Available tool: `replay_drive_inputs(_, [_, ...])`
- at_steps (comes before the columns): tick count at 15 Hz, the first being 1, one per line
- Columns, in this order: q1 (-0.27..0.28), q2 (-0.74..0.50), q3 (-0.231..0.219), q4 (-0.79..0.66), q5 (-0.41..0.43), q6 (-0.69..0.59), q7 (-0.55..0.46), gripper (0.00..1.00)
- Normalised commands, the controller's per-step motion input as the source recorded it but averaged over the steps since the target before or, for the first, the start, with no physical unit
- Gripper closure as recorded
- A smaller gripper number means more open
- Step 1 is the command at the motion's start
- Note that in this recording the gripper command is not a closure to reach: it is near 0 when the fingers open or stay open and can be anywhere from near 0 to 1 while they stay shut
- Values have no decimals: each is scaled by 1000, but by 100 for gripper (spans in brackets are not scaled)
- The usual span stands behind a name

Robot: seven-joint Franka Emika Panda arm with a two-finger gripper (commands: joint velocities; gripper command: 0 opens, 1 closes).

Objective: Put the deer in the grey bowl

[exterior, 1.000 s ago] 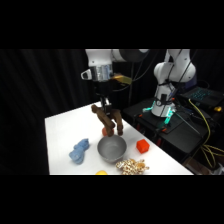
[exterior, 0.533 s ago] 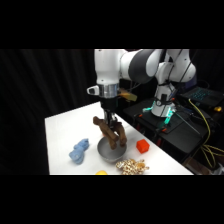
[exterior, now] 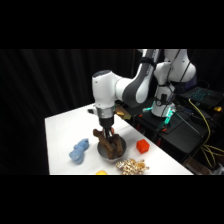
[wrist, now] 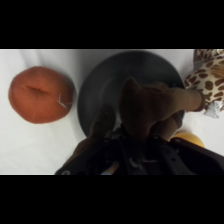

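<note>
In the wrist view the gripper (wrist: 131, 150) is mostly hidden: its black linkage fills the bottom edge and the fingers vanish behind the deer (wrist: 150, 107), so whether they clench the toy or have let go cannot be told. In the side view the gripper (exterior: 107, 134) reaches straight down over the grey bowl (exterior: 111, 154), and the brown plush covers its tips there too. The deer is a dark brown, soft lump with thin limbs sticking up and out; its body sits inside the bowl, whose dark round hollow shows around it from the wrist. The bowl stands near the table's (exterior: 65, 131) front edge. A red ball (wrist: 41, 94) lies just beside the bowl, apart from it. A spotted tan-and-white plush (wrist: 209, 75), cut off by the picture's edge, lies beside the bowl's rim. A blue plush toy (exterior: 79, 150) lies near the bowl on its other side. A yellow thing (exterior: 102, 172) at the front edge is cut off and unclear.
</note>
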Motion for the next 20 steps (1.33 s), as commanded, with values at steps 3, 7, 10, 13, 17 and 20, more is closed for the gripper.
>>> replay_drive_inputs(3, [-3,-140,-97,109,-90,-136,-12,0])
replay_drive_inputs(7, [-18,-120,-49,95,-79,-189,-14,0])
replay_drive_inputs(10, [-27,-159,-16,111,-72,-350,-35,0])
replay_drive_inputs(13, [-57,-437,-35,70,-110,-572,-65,0])
replay_drive_inputs(17, [-120,-657,-20,13,-43,-589,-191,0])
replay_drive_inputs(20, [-102,-484,-26,69,-45,-554,-133,0])
